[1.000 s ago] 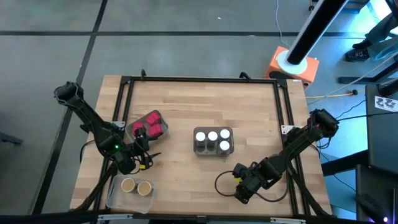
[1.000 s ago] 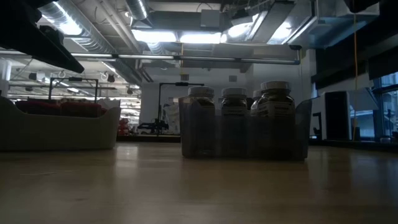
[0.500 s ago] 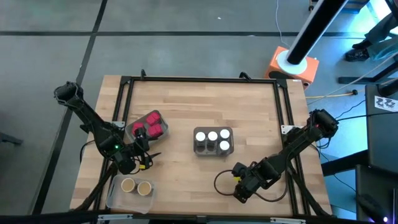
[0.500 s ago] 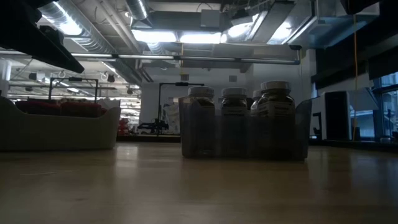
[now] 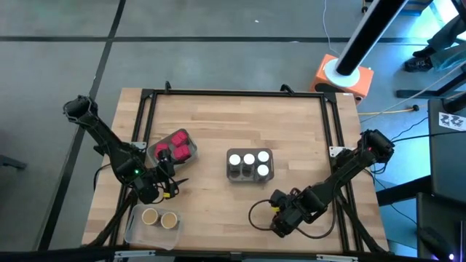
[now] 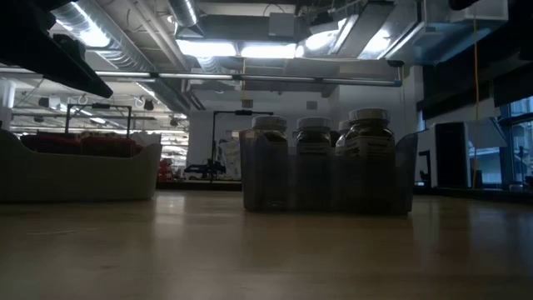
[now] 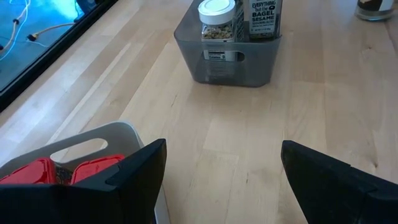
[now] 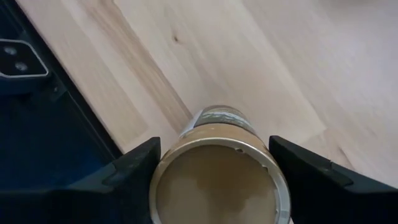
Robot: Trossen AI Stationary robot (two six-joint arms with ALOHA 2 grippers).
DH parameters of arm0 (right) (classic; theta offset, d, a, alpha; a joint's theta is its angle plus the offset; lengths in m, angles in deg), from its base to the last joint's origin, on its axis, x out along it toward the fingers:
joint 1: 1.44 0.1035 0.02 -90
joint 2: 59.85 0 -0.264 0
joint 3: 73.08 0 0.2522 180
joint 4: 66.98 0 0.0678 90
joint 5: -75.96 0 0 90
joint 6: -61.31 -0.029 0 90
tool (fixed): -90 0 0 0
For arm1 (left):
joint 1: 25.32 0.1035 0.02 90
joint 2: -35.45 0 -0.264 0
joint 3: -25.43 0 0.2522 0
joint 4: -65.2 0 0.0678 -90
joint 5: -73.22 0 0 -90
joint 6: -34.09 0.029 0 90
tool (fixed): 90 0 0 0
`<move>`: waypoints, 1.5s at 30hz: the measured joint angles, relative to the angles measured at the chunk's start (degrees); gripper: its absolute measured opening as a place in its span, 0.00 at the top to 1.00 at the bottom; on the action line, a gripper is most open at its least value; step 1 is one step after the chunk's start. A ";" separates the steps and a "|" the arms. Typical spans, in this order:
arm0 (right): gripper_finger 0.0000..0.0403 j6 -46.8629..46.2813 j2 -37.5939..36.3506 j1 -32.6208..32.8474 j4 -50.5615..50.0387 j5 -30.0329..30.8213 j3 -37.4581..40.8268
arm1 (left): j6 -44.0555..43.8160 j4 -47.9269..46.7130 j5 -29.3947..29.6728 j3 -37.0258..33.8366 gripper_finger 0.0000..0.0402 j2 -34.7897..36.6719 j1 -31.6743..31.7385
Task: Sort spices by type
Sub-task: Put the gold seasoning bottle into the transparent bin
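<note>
Wooden table [image 5: 211, 124] carries three trays. Grey tray [image 5: 250, 165] at centre holds the white-lidded jars [image 5: 248, 159]. Pale tray [image 5: 172, 146] holds the red packets [image 5: 178, 145]. Clear tray [image 5: 149, 225] at the front left holds two tan-lidded jars [image 5: 159, 217]. Right gripper [image 8: 214, 180] sits at the front right, fingers closed on a third tan-lidded jar [image 8: 217, 174]. Left gripper [image 7: 221, 168] hovers beside the red packets, fingers spread wide, holding nothing.

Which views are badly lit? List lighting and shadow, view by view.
Low view: bright ceiling lights backlight the jars, leaving them near-silhouettes. High view: even light, white lids glaring against the table. Right wrist view: the tan-lidded jar sits shaded, the table beyond bright. Left wrist view: evenly lit table.
</note>
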 joint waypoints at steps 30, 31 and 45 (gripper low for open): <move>0.31 26.14 7.45 -8.94 18.80 12.53 -7.68 | 0.03 0.06 0.02 0.00 0.25 0.00 0.00; 0.31 28.11 8.63 -9.40 18.73 12.48 -9.55 | 0.03 0.03 0.00 0.00 0.25 0.00 0.01; 0.31 32.61 24.74 -15.61 -3.33 2.20 -35.53 | 0.04 0.07 0.02 0.00 0.25 0.00 -0.01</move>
